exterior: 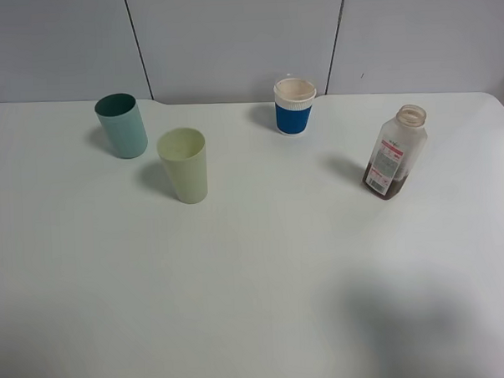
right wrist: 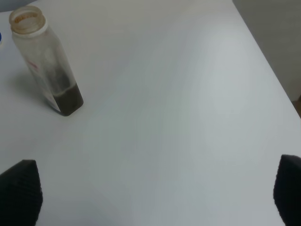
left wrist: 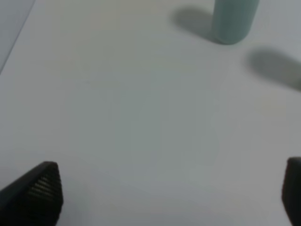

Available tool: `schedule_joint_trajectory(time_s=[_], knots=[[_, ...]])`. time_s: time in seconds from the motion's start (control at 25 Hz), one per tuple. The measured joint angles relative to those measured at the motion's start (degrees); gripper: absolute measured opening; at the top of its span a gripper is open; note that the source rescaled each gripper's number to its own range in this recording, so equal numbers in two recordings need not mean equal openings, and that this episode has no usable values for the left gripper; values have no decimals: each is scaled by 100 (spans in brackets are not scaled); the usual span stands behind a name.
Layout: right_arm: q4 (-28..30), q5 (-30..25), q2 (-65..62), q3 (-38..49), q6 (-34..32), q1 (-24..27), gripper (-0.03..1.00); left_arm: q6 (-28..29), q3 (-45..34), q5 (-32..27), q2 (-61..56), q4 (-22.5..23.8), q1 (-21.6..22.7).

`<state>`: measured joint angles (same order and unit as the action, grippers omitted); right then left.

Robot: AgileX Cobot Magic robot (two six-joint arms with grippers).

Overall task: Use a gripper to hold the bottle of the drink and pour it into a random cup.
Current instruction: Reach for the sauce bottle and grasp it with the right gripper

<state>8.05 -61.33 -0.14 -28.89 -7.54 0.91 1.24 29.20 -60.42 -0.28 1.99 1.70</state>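
Observation:
The bottle of the drink (exterior: 394, 153) stands upright and capless at the right of the white table (exterior: 257, 306), with dark brown liquid low inside; the right wrist view shows it too (right wrist: 47, 63). Three cups stand across the back: a teal cup (exterior: 121, 125), a pale green cup (exterior: 184, 165) and a blue-banded white cup (exterior: 294, 107). My right gripper (right wrist: 155, 193) is open, fingertips wide apart over bare table, well short of the bottle. My left gripper (left wrist: 171, 193) is open too, with the teal cup (left wrist: 233, 20) far ahead of it. Neither gripper shows in the high view.
A grey panelled wall (exterior: 229, 39) runs behind the table. The table's right edge (right wrist: 273, 75) lies well away from the bottle's side. A soft shadow (exterior: 416, 316) falls on the table at the front right.

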Motion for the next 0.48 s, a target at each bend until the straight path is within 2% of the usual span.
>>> schedule_joint_trajectory(time_s=[0.48], knots=[[0,0,0,0,0,0,100,0,0,0,0,0,0]])
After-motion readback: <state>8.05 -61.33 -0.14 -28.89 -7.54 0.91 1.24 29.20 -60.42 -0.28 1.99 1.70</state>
